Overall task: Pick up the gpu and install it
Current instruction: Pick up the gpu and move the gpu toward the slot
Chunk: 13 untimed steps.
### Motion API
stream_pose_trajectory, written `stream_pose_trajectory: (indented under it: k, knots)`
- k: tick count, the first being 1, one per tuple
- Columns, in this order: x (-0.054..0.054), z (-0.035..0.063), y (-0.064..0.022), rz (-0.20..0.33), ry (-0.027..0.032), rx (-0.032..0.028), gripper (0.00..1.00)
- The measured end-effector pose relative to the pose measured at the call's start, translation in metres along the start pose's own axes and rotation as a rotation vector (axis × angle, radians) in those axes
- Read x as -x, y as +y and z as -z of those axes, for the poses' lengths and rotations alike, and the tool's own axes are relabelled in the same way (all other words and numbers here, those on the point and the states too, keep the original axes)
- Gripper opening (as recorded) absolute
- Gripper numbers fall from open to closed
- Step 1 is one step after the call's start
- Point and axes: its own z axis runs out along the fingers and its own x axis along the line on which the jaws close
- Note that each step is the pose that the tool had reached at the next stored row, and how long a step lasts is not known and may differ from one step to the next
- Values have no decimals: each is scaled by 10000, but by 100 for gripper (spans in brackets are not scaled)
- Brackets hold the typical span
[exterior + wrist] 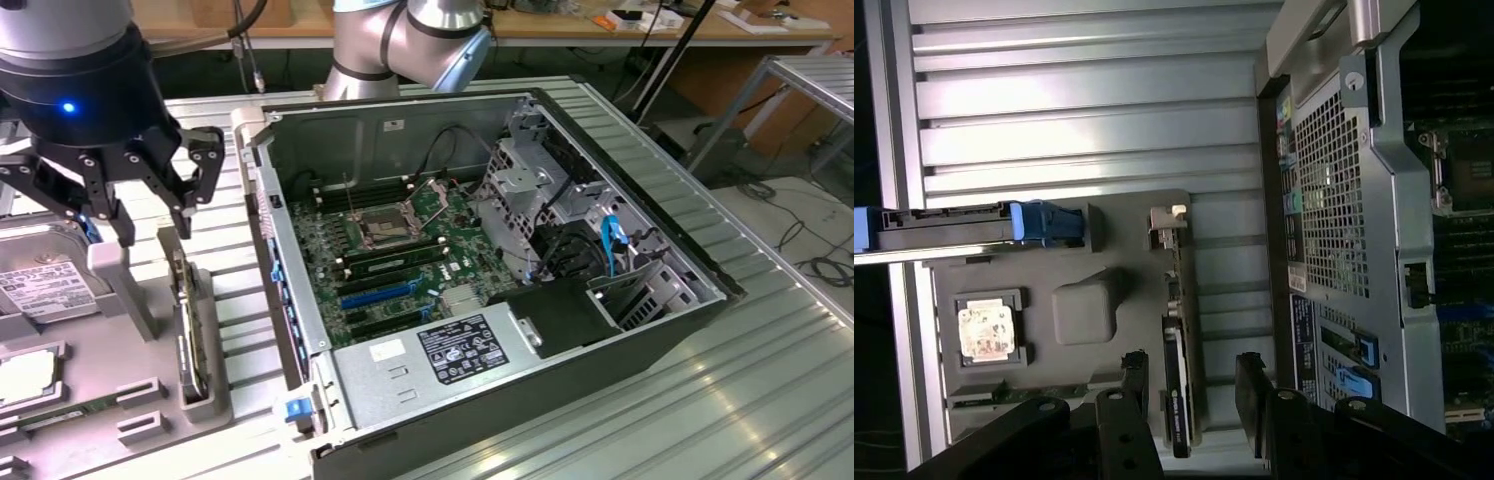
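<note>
Gripper (150,222): black, up above the gray tray (214,405).
Jaws: spread wide, holding nothing.
Gpu (187,320): stands on its thin edge in a slot of the tray, under the gripper. In the wrist view the gpu (1176,385) lies between the two black fingers (1251,392) and touches neither.
Gpu look: thin, flat and dark, with a shiny metal end.
Tray look: dull gray, smooth, with shaped pockets.
Hard drive (40,285): silver box with a white label, beside the gpu in the tray.
Table (747,380): shiny metal with long ridges.
Computer case (534,360): big dark box lying open, with a green board inside.
</note>
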Motion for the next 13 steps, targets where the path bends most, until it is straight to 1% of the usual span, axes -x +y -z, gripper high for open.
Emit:
stream_pose_trajectory:
  k: [13]
  knots:
    - [-5, -104, -5, 0, -1, 1, 48]
